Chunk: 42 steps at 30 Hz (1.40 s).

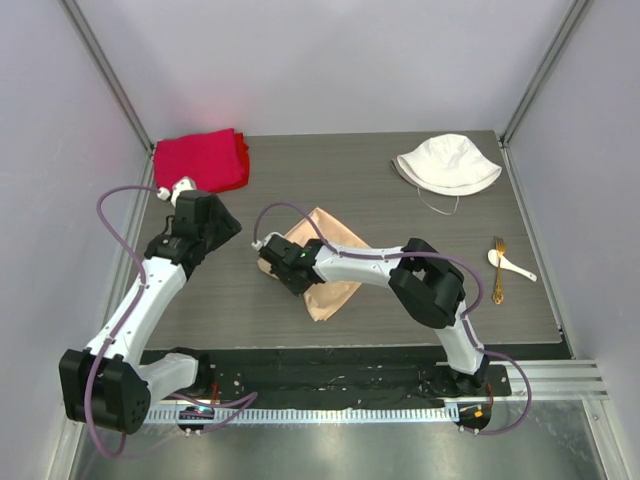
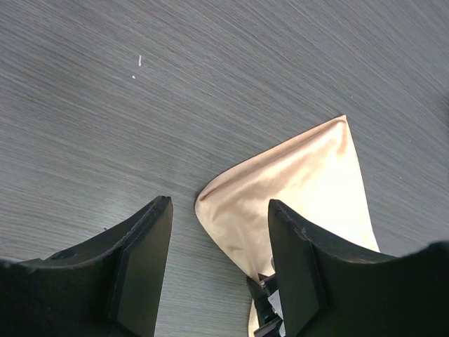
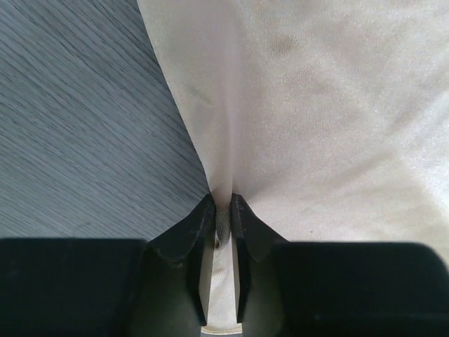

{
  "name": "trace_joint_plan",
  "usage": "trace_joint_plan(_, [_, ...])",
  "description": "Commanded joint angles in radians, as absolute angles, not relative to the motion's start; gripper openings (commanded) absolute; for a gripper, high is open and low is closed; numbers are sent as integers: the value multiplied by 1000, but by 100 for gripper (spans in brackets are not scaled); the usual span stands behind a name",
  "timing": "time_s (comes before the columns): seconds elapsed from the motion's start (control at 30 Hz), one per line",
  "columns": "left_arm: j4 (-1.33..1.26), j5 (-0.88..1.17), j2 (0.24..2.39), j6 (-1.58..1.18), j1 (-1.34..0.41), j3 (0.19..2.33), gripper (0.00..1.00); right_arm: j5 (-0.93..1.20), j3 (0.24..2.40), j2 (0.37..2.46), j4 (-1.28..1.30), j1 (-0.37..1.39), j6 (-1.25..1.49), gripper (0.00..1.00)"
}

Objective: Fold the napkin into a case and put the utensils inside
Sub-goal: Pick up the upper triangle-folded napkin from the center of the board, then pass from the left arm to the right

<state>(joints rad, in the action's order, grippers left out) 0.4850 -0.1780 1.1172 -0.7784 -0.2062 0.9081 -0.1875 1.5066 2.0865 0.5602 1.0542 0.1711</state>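
Note:
The peach-tan satin napkin point(image 1: 335, 285) lies partly folded at the table's middle, a roughly square shape. My right gripper point(image 1: 278, 262) is shut on a pinched ridge of the napkin's left edge; in the right wrist view the cloth point(image 3: 316, 105) is squeezed between the jaws of the gripper point(image 3: 223, 203). My left gripper point(image 1: 222, 228) is open and empty, just left of the napkin; in the left wrist view a napkin corner point(image 2: 302, 182) lies just ahead of the gripper point(image 2: 219, 203). A white spoon point(image 1: 511, 266) and a gold fork point(image 1: 497, 270) lie at the right edge.
A thick red cloth point(image 1: 202, 158) lies at the far left corner. A white bucket hat point(image 1: 447, 163) lies at the far right. Frame posts stand at both far corners. A metal rail point(image 1: 350, 410) runs along the near edge.

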Motion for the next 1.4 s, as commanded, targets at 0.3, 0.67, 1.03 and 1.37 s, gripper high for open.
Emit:
trace_joint_plan(0.3, [476,-37,1155,-710,-175,914,60,296,1473,2102,368,991,396,4])
trace_joint_plan(0.67, [410,126,1167,-773,-176,789,62,712,1159,2008,-118,773,661,1])
trace_joint_plan(1.03, [243,247,1186,-974,-212,660,65,900,977,2062,-745,689,1066,1])
trace_joint_plan(1.37, [176,123,1313,-1132,-363,698,66,884,939,2082,-836,687,1121,1])
